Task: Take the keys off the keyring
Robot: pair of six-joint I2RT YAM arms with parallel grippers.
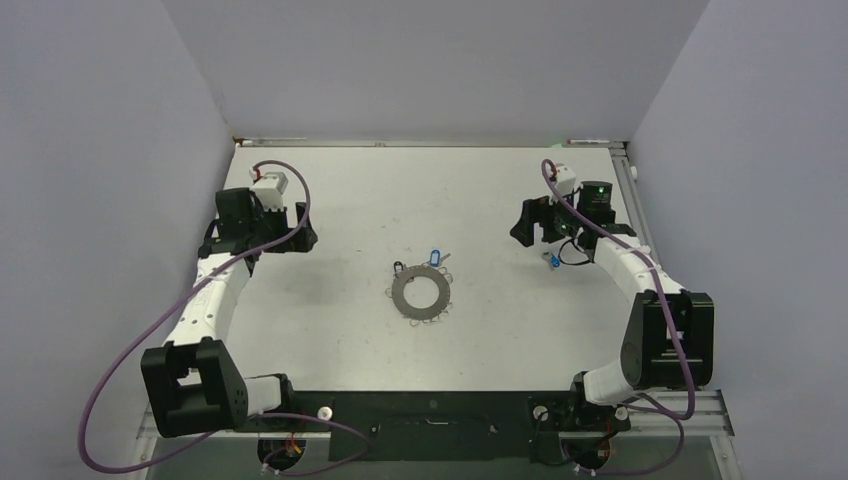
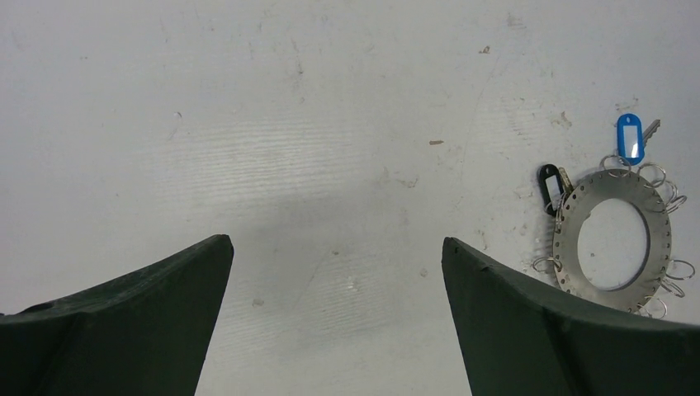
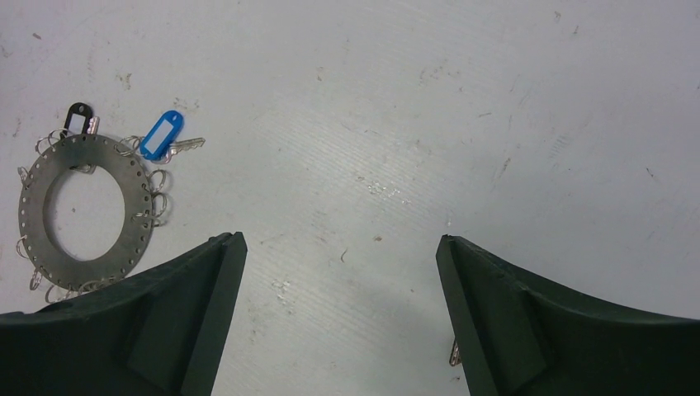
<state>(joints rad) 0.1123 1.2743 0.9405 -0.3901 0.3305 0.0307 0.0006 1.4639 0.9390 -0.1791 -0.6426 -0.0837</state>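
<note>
The grey flat keyring (image 1: 420,292) lies on the table's middle, with small wire loops round its rim. A blue-tagged key (image 1: 434,258) and a black-tagged key (image 1: 398,267) hang at its far edge. The ring shows in the left wrist view (image 2: 615,242) with the blue tag (image 2: 629,139) and black tag (image 2: 550,185), and in the right wrist view (image 3: 86,216). Another blue-tagged key (image 1: 551,260) lies loose on the table under the right arm. My left gripper (image 1: 301,238) is open and empty, far left of the ring. My right gripper (image 1: 521,229) is open and empty, to its right.
The white table (image 1: 350,190) is walled in by grey panels at the back and both sides. A metal key tip (image 3: 454,355) shows beside the right gripper's right finger. Purple cables loop off both arms.
</note>
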